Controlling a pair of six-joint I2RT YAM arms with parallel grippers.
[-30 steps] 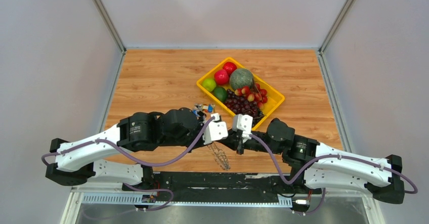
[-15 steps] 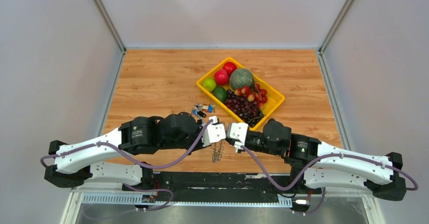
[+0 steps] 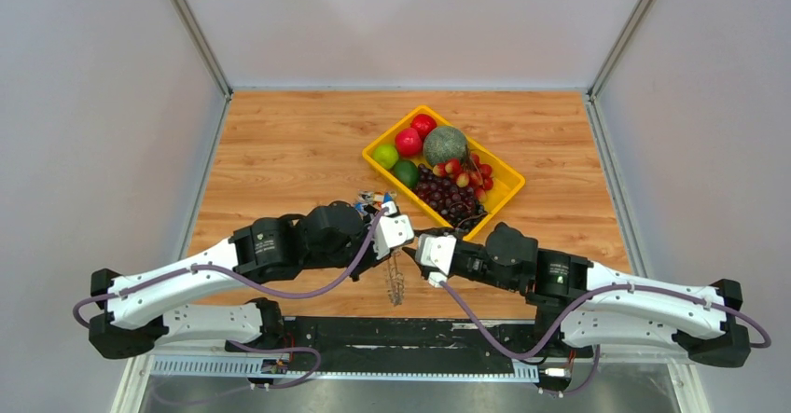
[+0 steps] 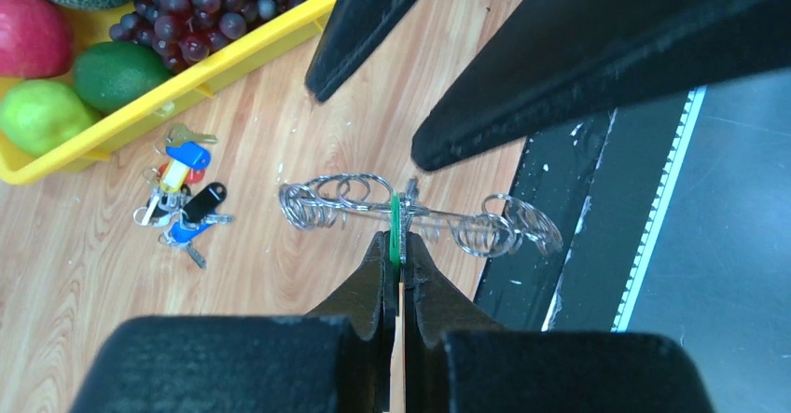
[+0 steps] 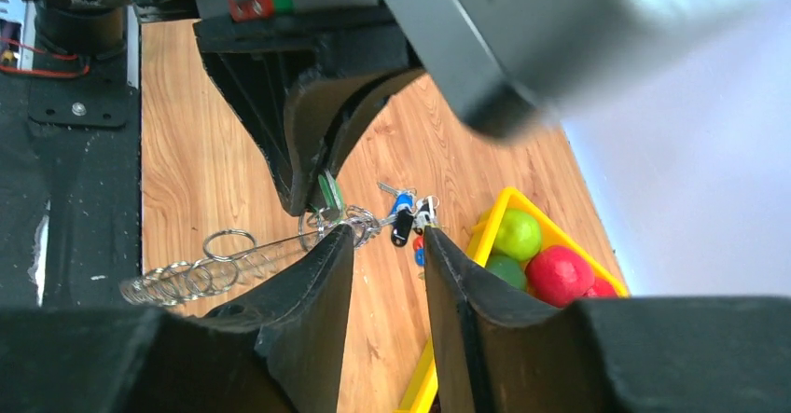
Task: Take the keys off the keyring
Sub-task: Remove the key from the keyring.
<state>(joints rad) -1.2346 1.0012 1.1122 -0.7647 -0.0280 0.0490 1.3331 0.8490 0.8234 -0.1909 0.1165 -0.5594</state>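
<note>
Pale walls box in a wooden table (image 3: pixel 280 133) where I work two arms from afar. The left claw (image 4: pixel 396 245) is pinched shut on the green tag (image 4: pixel 395 219) of the keyring (image 3: pixel 396 281). It holds the ring up at the near edge of the table, between the two wrists, and from overhead the ring hangs edge-on. Silver coils (image 4: pixel 325 199) bunch along the wire on either side of the tag. The right claw (image 5: pixel 387 234) has its jaws parted with nothing between them, its tips just beside the ring and close to the tag. A small bunch of coloured keys (image 4: pixel 182 199) lies on the wood farther off, near the yellow tray (image 4: pixel 191 82) of fruit.

As I judge it, the step in hand is catching the coiled wire with the right claw. I would leave the left clamp firm and bring the right tips around a single coil, not a cluster. Then I would close on it and draw it slowly along the wire, so the ring does not twist out of the tag grip. Where the ring splits, I cannot tell.
</note>
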